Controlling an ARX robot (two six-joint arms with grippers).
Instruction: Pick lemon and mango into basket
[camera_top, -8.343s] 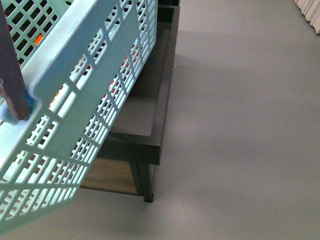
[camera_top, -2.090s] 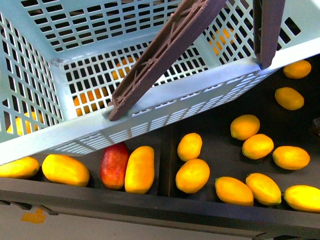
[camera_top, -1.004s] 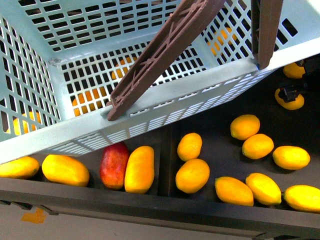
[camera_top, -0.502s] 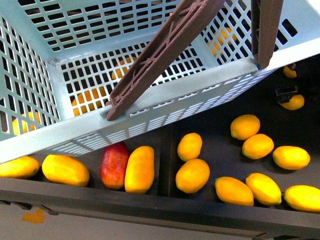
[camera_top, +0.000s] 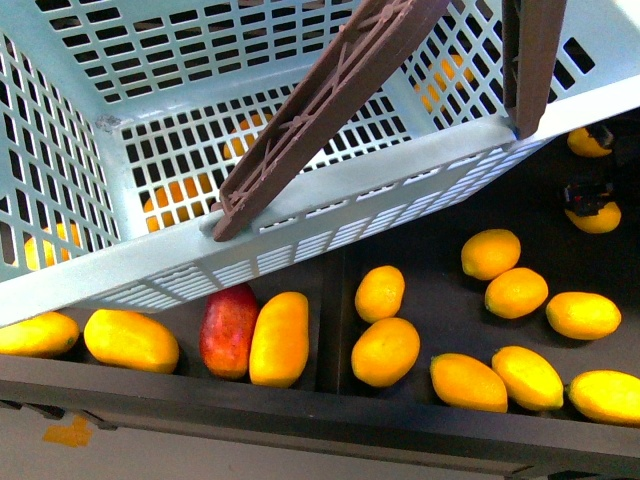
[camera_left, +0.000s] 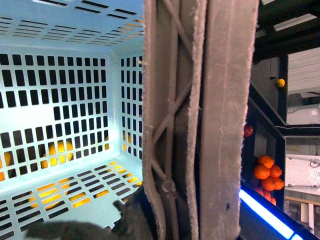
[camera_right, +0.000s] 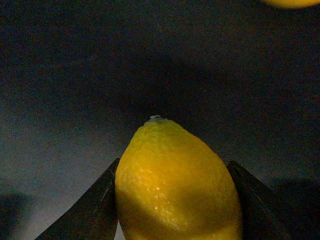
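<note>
The teal basket (camera_top: 300, 215) fills the upper left of the front view, tilted over the dark fruit shelf, its two brown handles (camera_left: 200, 125) raised together. My left gripper (camera_left: 150, 222) is shut on those handles. At the shelf's far right, my right gripper (camera_top: 590, 195) is shut on a lemon (camera_top: 595, 217). In the right wrist view that lemon (camera_right: 175, 185) sits between the two dark fingers (camera_right: 95, 210). Yellow mangoes (camera_top: 280, 338) lie in the left compartment below the basket.
Several more lemons (camera_top: 385, 350) are scattered in the right compartment. A red mango (camera_top: 228, 330) lies beside the yellow ones. The shelf's front rim (camera_top: 320, 415) runs along the bottom. Orange tangerines (camera_left: 265, 172) sit on a further shelf.
The view swung from the floor to the fruit shelf. My right gripper came in at the far right and shut on a lemon, which has shifted slightly rightward. The basket has stayed put.
</note>
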